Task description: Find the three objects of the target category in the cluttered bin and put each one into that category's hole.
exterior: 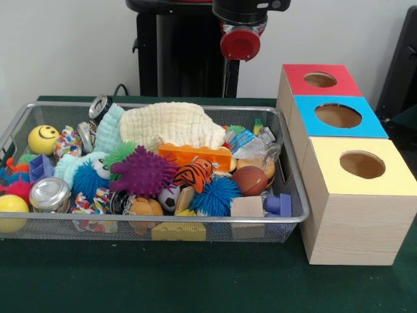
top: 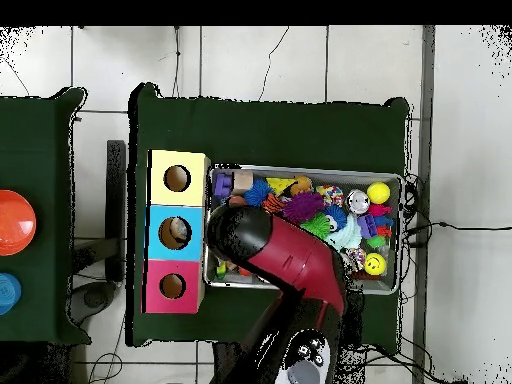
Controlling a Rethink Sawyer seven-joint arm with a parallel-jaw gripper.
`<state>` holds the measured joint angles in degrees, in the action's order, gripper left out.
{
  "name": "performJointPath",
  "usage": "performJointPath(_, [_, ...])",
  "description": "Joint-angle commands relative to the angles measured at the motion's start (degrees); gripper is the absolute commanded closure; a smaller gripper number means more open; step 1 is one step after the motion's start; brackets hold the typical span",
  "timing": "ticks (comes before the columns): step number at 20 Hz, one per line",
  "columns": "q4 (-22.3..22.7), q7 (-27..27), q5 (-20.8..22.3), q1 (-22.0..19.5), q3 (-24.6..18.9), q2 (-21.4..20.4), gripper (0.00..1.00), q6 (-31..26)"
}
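Presently, stage: searching; nothing is seen in the arm's keeping, and no toy is seen going into a hole
Arm point(top: 290, 260): red and black, reaching over the near-box end of the bin in the overhead view; in the front view its black head and red underside show, high at the top edge
Tool: hidden under the arm's head from above and not clear in front, so I cannot tell whether it stands wide, narrow or holding
Bin point(exterior: 163, 225): wire mesh basket on the green counter point(exterior: 195, 287), packed with toys lying on one another
Contents: purple spiky ball point(exterior: 143, 171) in the middle, blue spiky ball point(exterior: 215, 194) beside a tiger-striped toy point(exterior: 194, 173), small basketball point(exterior: 249, 180), yellow smiley ball point(exterior: 43, 139) at one end, a cream cloth point(exterior: 171, 124) heaped along the back
Boxes: red-topped box point(exterior: 313, 79), blue-topped box point(exterior: 339, 116), yellow-topped box point(exterior: 361, 166) in a row just beside the bin, each with one round hole
Target things: the category is not stated, so I cannot say which three are wanted; any candidates lie within the bin
Risk, hiding: the cloth covers part of the heap and may conceal a target
Risk, grasp: the crowded toys touch each other, so a descent may pinch two at once or push a round ball aside
Risk, sorting: the three holes sit close together, so a drop could go into the wrong colour
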<state>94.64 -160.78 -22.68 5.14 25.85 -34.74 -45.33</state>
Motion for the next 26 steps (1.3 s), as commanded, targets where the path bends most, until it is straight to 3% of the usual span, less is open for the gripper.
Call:
performJointPath(1, [-5.20, -13.05, -1.47, -2.17, -0.98, 3.29, 0.00, -6.80])
performJointPath(5, [-3.97, -12.48, -3.74, -3.06, -3.39, 4.59, 0.00, -1.33])
performJointPath(14, [-4.12, -13.24, -4.23, -2.36, -2.30, 5.30, 0.00, -3.43])
performJointPath(17, [-2.04, -13.94, -5.85, -1.95, -3.32, 5.41, 0.00, -1.51])
performJointPath(23, [4.42, -13.70, -11.43, -1.33, -7.35, 5.93, 0.00, 7.68])
performJointPath(26, [4.94, -13.12, -12.86, -0.86, -7.54, 6.28, 0.00, 8.77])
